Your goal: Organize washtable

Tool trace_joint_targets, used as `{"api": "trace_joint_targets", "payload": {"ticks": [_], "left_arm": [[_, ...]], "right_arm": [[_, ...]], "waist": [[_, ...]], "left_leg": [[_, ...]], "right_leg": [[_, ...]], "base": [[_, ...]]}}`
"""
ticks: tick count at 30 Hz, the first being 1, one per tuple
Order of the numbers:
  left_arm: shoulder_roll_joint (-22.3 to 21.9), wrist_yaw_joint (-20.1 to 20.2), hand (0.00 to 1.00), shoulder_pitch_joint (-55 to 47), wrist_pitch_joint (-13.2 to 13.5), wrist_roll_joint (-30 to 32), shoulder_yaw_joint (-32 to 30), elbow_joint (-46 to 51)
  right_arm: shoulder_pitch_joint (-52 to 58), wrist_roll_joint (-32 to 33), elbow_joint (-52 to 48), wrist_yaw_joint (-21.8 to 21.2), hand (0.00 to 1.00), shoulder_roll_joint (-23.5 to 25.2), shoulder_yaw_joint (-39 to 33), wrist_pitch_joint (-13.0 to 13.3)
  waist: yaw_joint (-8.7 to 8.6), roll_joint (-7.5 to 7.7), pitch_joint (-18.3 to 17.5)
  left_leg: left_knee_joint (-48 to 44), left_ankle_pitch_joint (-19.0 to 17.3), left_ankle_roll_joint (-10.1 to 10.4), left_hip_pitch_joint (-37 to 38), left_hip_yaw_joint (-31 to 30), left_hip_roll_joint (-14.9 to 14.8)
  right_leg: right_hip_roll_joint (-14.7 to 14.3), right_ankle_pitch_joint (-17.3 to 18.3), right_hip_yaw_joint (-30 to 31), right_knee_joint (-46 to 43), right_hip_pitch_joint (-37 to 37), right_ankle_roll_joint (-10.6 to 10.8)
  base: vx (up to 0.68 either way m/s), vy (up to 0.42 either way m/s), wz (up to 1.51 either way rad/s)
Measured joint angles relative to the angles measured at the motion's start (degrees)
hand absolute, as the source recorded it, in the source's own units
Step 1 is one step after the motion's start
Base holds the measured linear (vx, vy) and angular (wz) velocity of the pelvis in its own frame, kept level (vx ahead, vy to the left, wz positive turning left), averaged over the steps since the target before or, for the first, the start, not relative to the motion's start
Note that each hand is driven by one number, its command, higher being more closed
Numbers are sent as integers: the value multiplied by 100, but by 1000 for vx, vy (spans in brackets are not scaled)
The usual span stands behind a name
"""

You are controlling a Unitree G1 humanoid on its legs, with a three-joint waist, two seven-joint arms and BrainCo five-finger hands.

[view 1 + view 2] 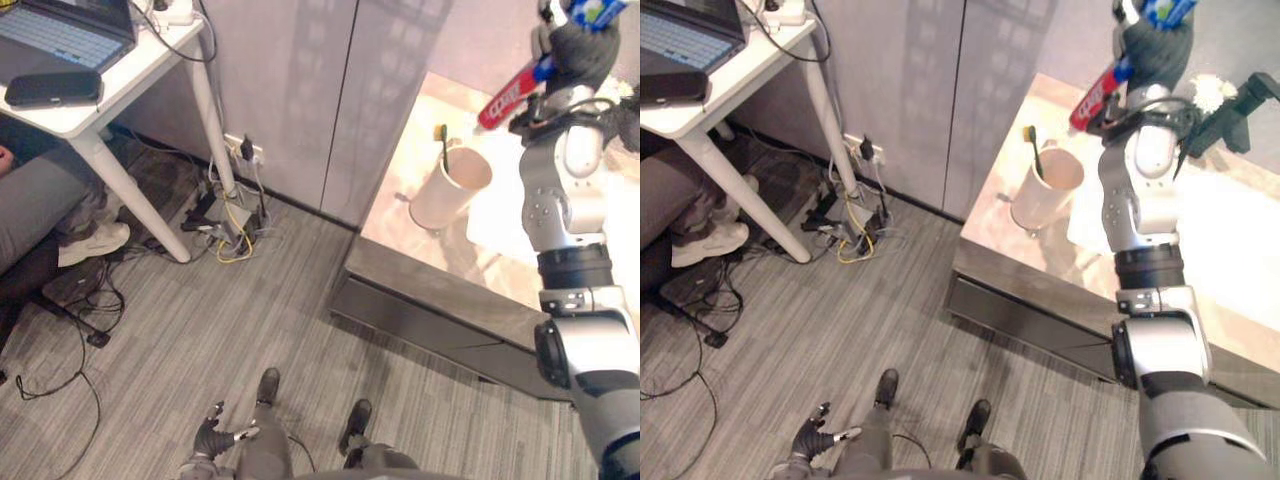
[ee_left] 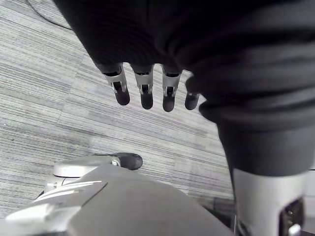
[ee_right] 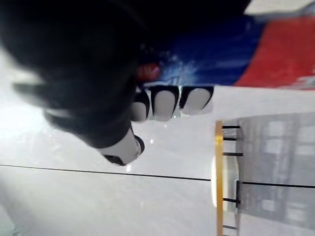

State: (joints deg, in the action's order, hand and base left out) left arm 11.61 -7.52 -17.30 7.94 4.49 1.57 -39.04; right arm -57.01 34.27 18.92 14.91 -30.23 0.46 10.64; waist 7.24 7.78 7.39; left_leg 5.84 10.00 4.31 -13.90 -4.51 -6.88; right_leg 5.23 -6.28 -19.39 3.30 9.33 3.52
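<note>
Hanging low over the grey carpet floor (image 1: 200, 330), the left hand (image 1: 215, 437) is idling with its fingers loosely spread and nothing in them. Up at the far right, the right hand (image 1: 578, 48) is curling its fingers round a red, white and blue toothpaste tube (image 1: 508, 98), holding it in the air above the table (image 1: 430, 272). On the table, a beige cup (image 1: 452, 190) is standing upright near the tube, carrying a green toothbrush (image 1: 443, 148).
</note>
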Motion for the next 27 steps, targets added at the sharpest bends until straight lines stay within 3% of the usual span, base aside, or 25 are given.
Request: {"api": "trace_joint_targets", "payload": {"ticks": [27], "left_arm": [[-20, 15, 0, 8, 32, -168, 29, -203]], "right_arm": [[-658, 119, 440, 273, 100, -181, 277, 11]], "waist": [[130, -22, -134]], "left_leg": [[-1, 4, 4, -144, -153, 20]], "right_leg": [[-15, 13, -153, 24, 43, -9]], "base": [[-4, 3, 2]]}}
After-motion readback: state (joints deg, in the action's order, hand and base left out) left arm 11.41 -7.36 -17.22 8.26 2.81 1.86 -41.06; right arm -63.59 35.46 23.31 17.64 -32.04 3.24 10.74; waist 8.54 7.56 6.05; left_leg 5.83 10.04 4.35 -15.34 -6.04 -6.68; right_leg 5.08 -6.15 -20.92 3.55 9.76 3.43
